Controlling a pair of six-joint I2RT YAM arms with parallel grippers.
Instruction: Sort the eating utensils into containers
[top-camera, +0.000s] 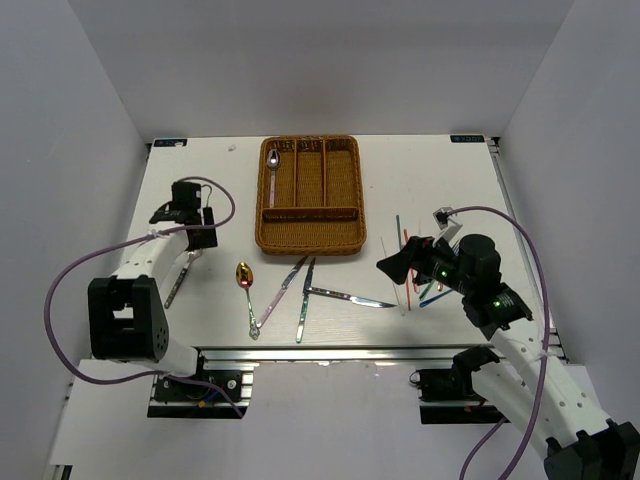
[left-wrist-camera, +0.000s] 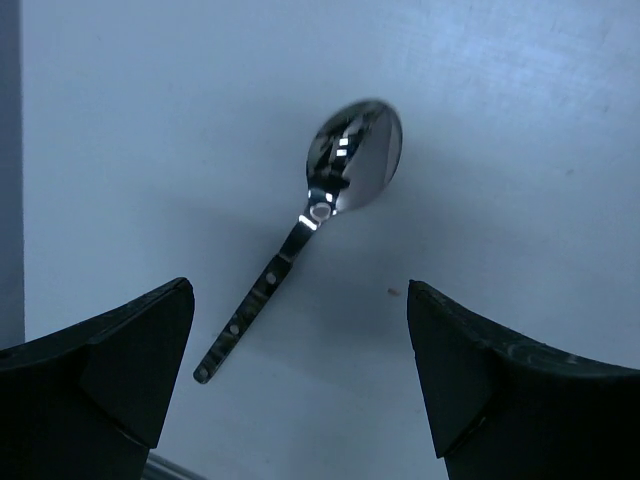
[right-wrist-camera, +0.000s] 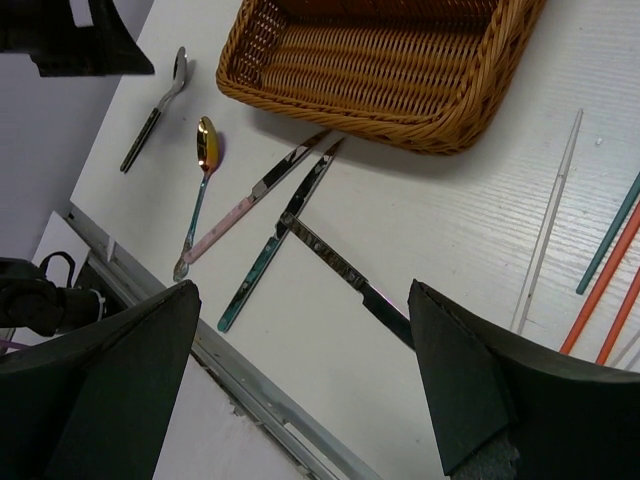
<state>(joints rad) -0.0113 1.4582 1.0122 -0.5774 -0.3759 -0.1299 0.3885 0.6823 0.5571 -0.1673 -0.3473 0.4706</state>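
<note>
A silver spoon (left-wrist-camera: 345, 170) with a dark riveted handle lies on the white table, ahead of my open, empty left gripper (left-wrist-camera: 300, 300). In the top view that gripper (top-camera: 198, 238) hovers just above this spoon (top-camera: 178, 283). My right gripper (right-wrist-camera: 305, 300) is open and empty above a dark-handled knife (right-wrist-camera: 340, 265). Beside it lie a teal-handled knife (right-wrist-camera: 265, 250), a pink-handled knife (right-wrist-camera: 250, 205) and a gold-bowled spoon (right-wrist-camera: 205, 140). The brown wicker tray (top-camera: 310, 238) holds one spoon (top-camera: 273, 170) in its left slot. White (right-wrist-camera: 550, 215), red (right-wrist-camera: 610, 290) and green chopsticks (right-wrist-camera: 610, 235) lie to the right.
The table's near edge with a metal rail (right-wrist-camera: 260, 395) runs just below the knives. Grey walls enclose the table on three sides. The right arm's purple cable (top-camera: 520, 230) arcs over the right side of the table.
</note>
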